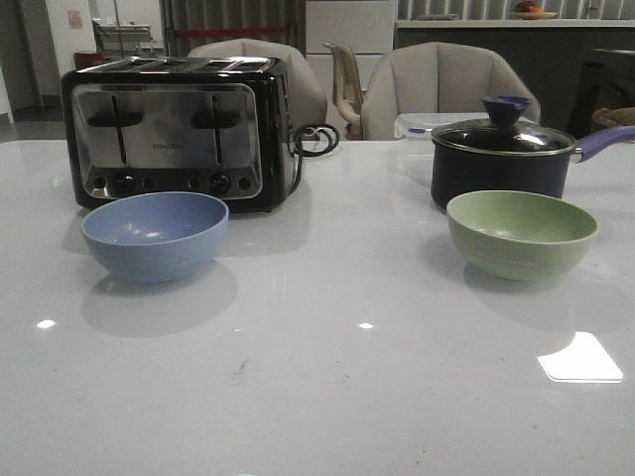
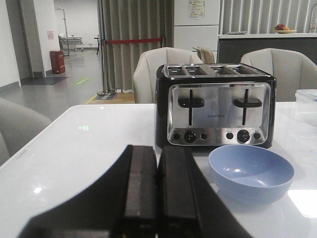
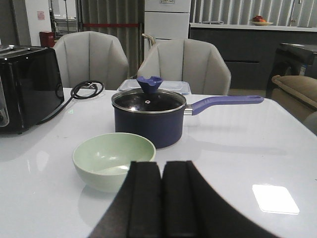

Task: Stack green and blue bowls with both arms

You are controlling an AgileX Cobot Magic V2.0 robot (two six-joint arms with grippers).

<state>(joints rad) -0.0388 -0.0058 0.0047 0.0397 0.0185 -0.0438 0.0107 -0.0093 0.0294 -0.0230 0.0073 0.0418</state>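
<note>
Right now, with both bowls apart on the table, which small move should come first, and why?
Probably open the right gripper and ease it toward the green bowl. Both grippers are shut and hold nothing, with the left gripper short of the blue bowl. The bowls stand far apart, so one must be lifted.

Dusty blue bowl point(image 1: 155, 235) upright and empty on the left of the white table, just in front of the toaster. Pale sage green bowl point(image 1: 521, 232) upright and empty on the right, just in front of the navy saucepan. Well apart, unstacked.
</note>
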